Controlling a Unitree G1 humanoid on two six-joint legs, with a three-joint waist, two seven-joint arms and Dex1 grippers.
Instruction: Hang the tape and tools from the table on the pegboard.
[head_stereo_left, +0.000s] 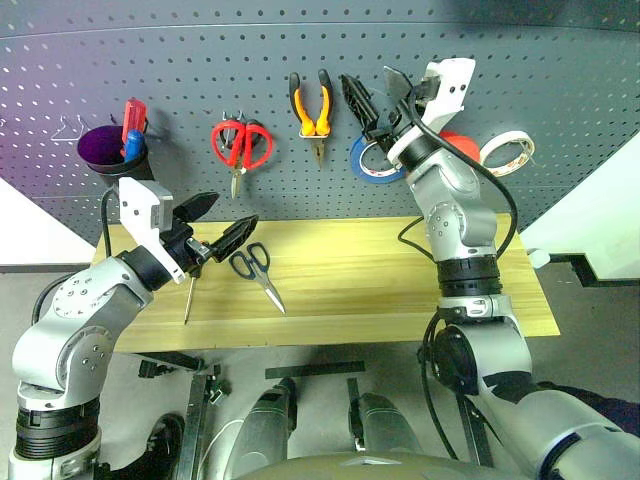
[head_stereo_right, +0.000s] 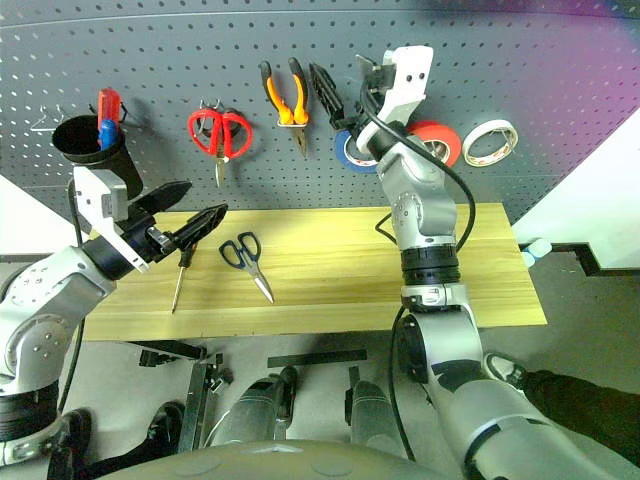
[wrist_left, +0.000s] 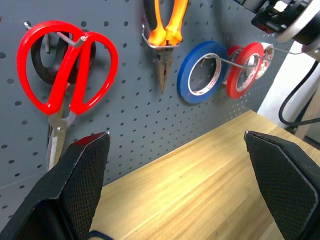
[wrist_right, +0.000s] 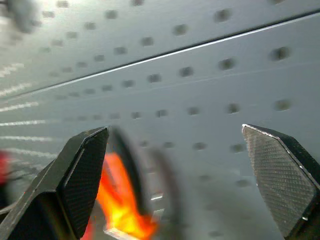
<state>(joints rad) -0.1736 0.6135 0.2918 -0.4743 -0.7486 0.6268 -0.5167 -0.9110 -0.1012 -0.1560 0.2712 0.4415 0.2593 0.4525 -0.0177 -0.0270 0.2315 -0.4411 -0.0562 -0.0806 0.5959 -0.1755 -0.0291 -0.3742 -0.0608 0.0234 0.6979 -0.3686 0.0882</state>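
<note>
Pegboard above the table. Hung on hooks, from the board's left end to its right: a black cup holding red and blue handles, red scissors, pliers, blue ring, orange-red tape, and a red-and-white ring nearest the right end. The tape hangs between the blue ring and the red-and-white ring, partly hidden in the head views by the right arm.

Right gripper: raised in front of the board between the pliers and the blue ring, fingers spread wide, holding nothing.

Left gripper: over the table's left end, fingers likewise wide and empty (its wrist view looks at the red scissors, pliers and rings).

On the table: dark-handled scissors left of centre, blades pointing toward the front edge; screwdriver just beside them nearer the left edge, its handle under the left gripper.
</note>
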